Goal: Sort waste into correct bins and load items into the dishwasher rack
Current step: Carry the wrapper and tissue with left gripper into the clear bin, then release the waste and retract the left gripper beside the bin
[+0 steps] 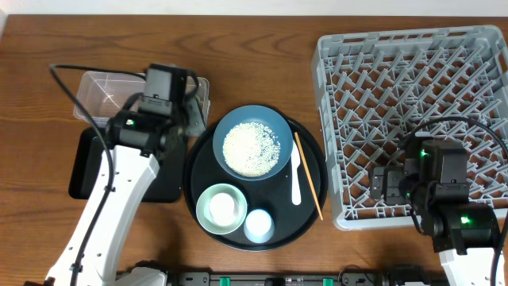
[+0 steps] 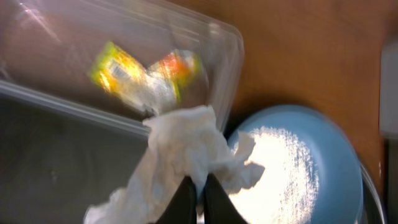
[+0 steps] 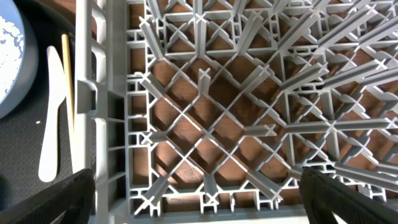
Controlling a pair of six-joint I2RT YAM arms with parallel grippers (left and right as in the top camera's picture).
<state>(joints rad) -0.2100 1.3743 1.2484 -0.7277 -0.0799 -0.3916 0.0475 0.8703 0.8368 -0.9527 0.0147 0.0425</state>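
Observation:
My left gripper [image 2: 198, 190] is shut on the crumpled white tissue [image 2: 180, 140] and holds it over the near edge of the clear tub [image 2: 230, 56], beside the blue plate [image 2: 341, 155] of rice [image 2: 286, 174]. The yellow-green wrapper [image 2: 140, 78] lies in the tub. Overhead, the left gripper [image 1: 189, 117] is over the right end of the tub [image 1: 99, 91]. My right gripper [image 3: 196, 199] is open and empty above the front left corner of the grey rack [image 3: 205, 118], also seen overhead [image 1: 389, 183].
The round black tray [image 1: 311, 208] holds the plate, a green bowl [image 1: 203, 199] with a cup inside, a small cup [image 1: 259, 225], a white knife [image 1: 296, 179] and chopsticks [image 1: 309, 176]. The shallow black tray [image 1: 83, 167] lies left. The rack [image 1: 413, 103] fills the right.

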